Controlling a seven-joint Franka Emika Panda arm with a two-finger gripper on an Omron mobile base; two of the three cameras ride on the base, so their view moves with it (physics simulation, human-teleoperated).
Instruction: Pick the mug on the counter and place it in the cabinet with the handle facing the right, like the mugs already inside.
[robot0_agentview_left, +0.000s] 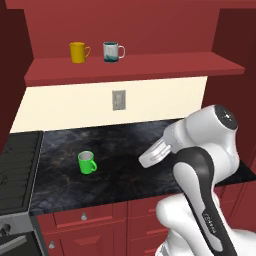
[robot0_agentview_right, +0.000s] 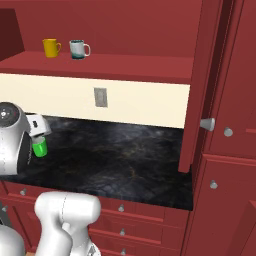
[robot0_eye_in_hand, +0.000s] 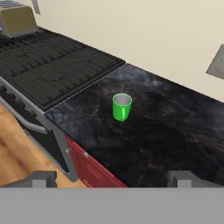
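Left base view, mug: small bright green mug (robot0_agentview_left: 87, 162) upright on the black marble-like counter (robot0_agentview_left: 130, 150), near the stove (robot0_agentview_left: 17, 165), handle to its right.
Left base view, cabinet: dark red open cabinet (robot0_agentview_left: 135, 67); yellow mug (robot0_agentview_left: 78, 52) and white-and-teal mug (robot0_agentview_left: 111, 51) on its shelf.
Right base view, mug: partly behind the white arm.
Hand view, claw: claw (robot0_eye_in_hand: 113, 178) released, fingers wide, well apart from the mug.
Hand view, mug: standing about midway back on the counter, beside the stove.
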